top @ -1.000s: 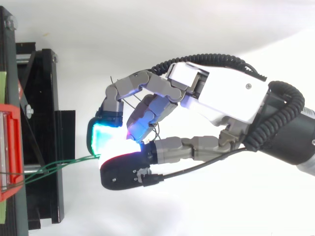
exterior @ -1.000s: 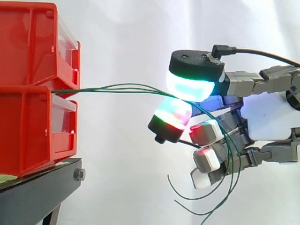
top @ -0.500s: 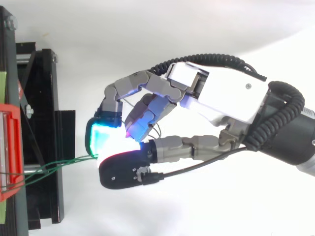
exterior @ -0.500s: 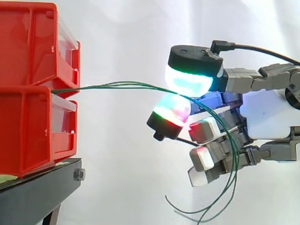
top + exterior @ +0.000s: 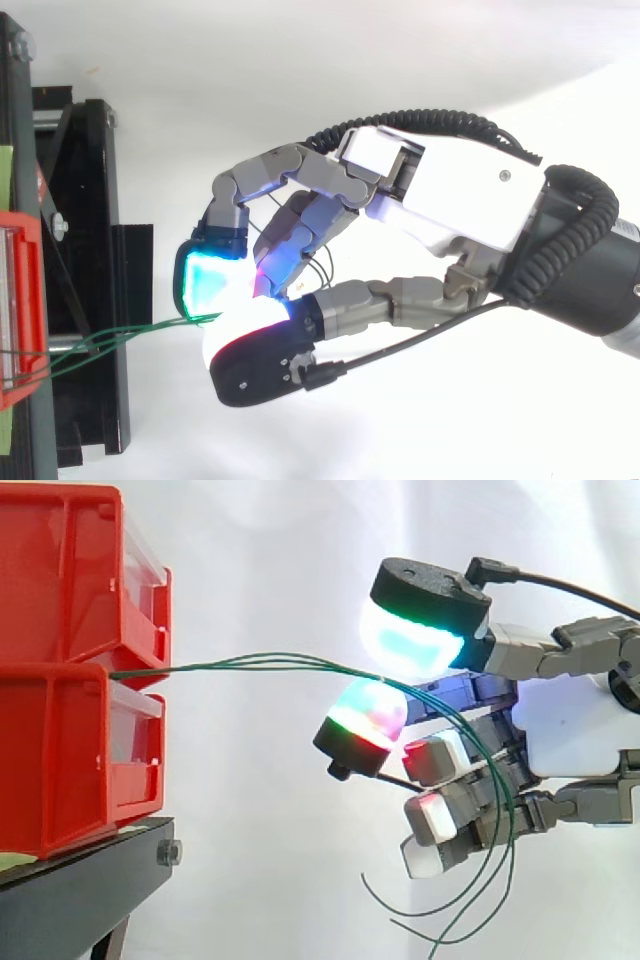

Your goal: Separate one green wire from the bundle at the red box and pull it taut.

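Three thin green wires (image 5: pixel 250 663) leave the gap between the two stacked red bins (image 5: pixel 70 760) and run nearly level to my hand (image 5: pixel 570 725). There they pass between the cyan-glowing thumb pad (image 5: pixel 410 640) and a green-and-red glowing fingertip (image 5: pixel 368 715) just below it. The thumb pad is tilted up, leaving only a narrow slit over the wires. Past the pinch the wires curve down across the curled lower fingers, and their loose ends hang free below. From above, the wires (image 5: pixel 130 335) reach from the red bin (image 5: pixel 20 300) to the hand (image 5: pixel 450 200).
The bins stand on a black stand (image 5: pixel 80 890) at the left, also seen from above as a black frame (image 5: pixel 85 250). A white curtain is behind everything. Open space lies between the bins and the hand.
The thumb has lifted and tilted upward, swinging outward in the top view. The hand has barely shifted. The wires' loose ends have swung a little.
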Controlling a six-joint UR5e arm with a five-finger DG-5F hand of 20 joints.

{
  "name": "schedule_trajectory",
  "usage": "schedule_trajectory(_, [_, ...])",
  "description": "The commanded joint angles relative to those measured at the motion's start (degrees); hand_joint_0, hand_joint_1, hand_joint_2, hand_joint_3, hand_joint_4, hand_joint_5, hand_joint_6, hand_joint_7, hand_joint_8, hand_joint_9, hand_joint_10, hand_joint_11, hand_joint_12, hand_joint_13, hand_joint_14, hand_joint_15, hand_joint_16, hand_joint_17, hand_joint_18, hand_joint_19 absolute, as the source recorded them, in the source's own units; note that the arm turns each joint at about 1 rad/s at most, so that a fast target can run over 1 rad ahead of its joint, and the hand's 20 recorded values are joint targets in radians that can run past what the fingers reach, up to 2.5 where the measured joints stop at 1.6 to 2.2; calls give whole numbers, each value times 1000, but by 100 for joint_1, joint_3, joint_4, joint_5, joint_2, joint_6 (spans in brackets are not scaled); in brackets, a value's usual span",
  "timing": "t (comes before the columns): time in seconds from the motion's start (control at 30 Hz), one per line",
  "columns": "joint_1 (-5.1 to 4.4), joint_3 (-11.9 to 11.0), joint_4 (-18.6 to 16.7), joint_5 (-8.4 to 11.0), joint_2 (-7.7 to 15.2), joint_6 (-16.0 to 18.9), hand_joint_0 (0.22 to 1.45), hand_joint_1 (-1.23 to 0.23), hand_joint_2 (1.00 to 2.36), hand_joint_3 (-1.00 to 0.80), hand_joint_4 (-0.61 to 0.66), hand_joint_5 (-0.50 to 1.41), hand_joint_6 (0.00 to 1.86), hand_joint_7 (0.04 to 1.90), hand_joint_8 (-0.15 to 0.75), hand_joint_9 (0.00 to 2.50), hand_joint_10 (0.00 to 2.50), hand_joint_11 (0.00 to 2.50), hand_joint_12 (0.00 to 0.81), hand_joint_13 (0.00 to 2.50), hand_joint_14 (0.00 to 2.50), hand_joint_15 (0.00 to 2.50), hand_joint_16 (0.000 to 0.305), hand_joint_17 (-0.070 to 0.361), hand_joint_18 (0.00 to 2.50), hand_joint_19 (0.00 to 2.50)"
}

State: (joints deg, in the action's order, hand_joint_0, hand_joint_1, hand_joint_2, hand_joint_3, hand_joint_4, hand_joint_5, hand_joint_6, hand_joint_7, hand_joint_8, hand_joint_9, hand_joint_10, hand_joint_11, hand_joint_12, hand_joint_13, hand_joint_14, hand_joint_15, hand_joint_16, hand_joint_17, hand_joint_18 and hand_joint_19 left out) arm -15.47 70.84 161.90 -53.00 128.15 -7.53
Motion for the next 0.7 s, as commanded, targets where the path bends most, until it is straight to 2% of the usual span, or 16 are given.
schedule_trajectory(0.0, [0,0,9,0,0,5,559,-785,1000,-500,78,-142,849,1096,262,1211,29,974,345,983,28,729,58,130,664,737])
schedule_trajectory(0.03, [0,0,9,0,0,5,627,-785,1008,-419,71,-142,857,1120,252,1204,30,972,335,977,26,731,56,126,656,743])
schedule_trajectory(0.2, [0,0,17,0,0,5,645,-793,1024,-234,35,-145,880,1165,256,1200,30,978,335,977,26,727,55,125,664,741])
schedule_trajectory(0.3, [0,0,17,0,0,5,652,-800,1027,-195,-7,-150,894,1158,253,1190,30,975,331,966,27,711,56,125,668,733])
schedule_trajectory(0.43, [0,0,17,0,0,5,681,-847,1023,-249,-18,-160,894,1080,246,1139,30,970,325,926,28,713,55,124,637,707])
schedule_trajectory(0.6, [9,0,26,0,0,5,712,-902,1003,-477,-3,-165,888,1024,232,1105,30,963,317,890,26,697,54,121,617,697])
schedule_trajectory(0.67, [9,0,17,0,0,5,698,-894,1000,-500,22,-166,885,1023,233,1103,30,971,316,889,28,693,54,121,616,689])
